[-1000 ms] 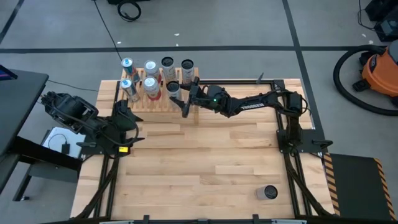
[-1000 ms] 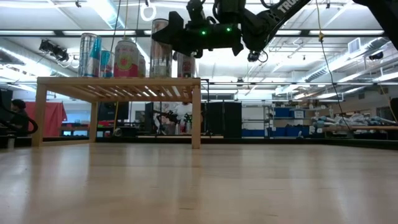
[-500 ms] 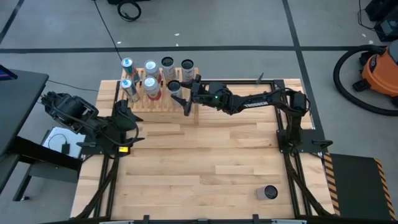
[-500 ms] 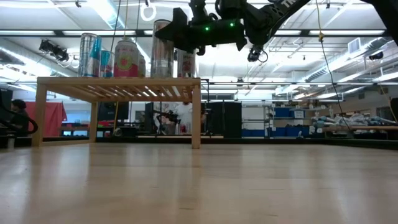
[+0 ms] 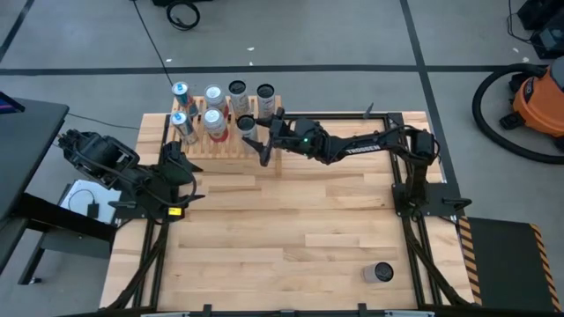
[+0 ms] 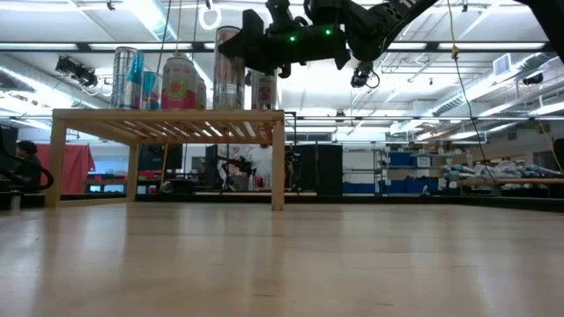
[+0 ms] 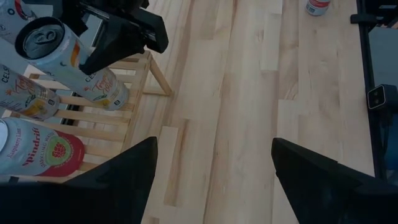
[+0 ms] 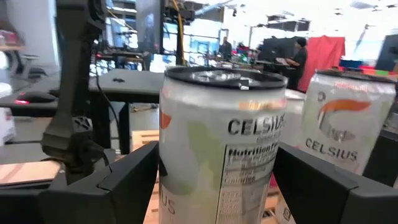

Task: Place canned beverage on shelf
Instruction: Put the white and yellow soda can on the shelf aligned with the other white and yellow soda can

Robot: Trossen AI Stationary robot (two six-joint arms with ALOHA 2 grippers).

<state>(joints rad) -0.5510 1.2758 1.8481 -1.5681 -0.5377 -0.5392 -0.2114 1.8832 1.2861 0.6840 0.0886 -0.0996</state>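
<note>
The light-wood shelf (image 5: 220, 151) (image 6: 167, 116) stands at the table's far left, with several cans upright on its slats. My right gripper (image 5: 256, 134) (image 6: 236, 48) reaches level over the shelf's right end. It is shut on a white Celsius can (image 5: 247, 126) (image 6: 226, 84) (image 8: 224, 155). My left gripper (image 5: 181, 172) (image 7: 211, 180) waits open at the table's left edge, near the shelf's front, with nothing between its fingers. My right gripper pinches the can's side wall (image 8: 171, 174) between its two fingers, on the can's upper half. The fingers come level from the table's right side. The can is upright, its base (image 6: 226, 106) at the slats; whether it rests on them I cannot tell.
Another can (image 5: 382, 272) stands alone on the table near the right front corner. The cans on the shelf (image 5: 214, 123) crowd close to the left of the held one. An orange vacuum (image 5: 538, 97) sits on the floor beyond the table's right side.
</note>
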